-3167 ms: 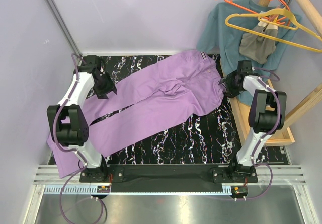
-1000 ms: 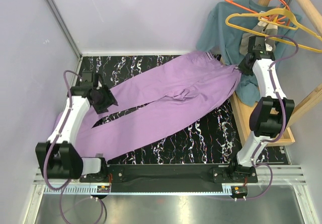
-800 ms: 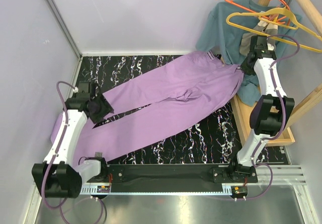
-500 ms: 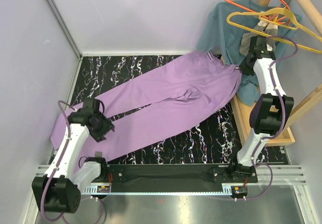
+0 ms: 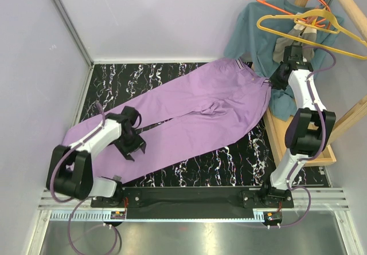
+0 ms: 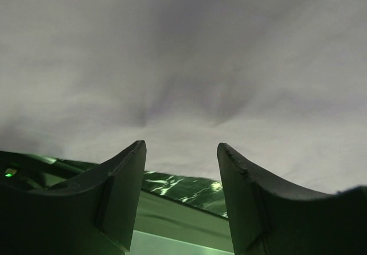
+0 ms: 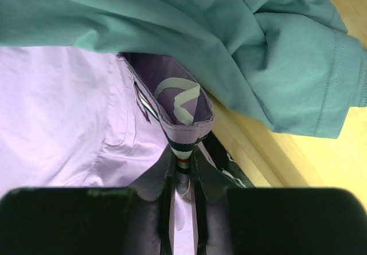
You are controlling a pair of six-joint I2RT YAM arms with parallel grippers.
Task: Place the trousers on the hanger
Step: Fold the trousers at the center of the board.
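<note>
right claw pinches the striped waistband of the lilac trousers (folded over) — left claw gapes above smooth cloth.

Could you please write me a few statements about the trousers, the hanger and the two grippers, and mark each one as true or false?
1. The right gripper is shut on the striped waistband of the trousers. True.
2. The yellow hanger lies flat on the table. False: it hangs up at the rack, in front of the teal shirt.
3. The left gripper is clamped on a trouser leg. False: its jaws stand open by the leg, with no cloth pinched.
4. In the right wrist view, the teal shirt sits right beside the gripped waistband. True.
5. The trousers hang on the yellow hanger. False: they lie spread across the table.
</note>
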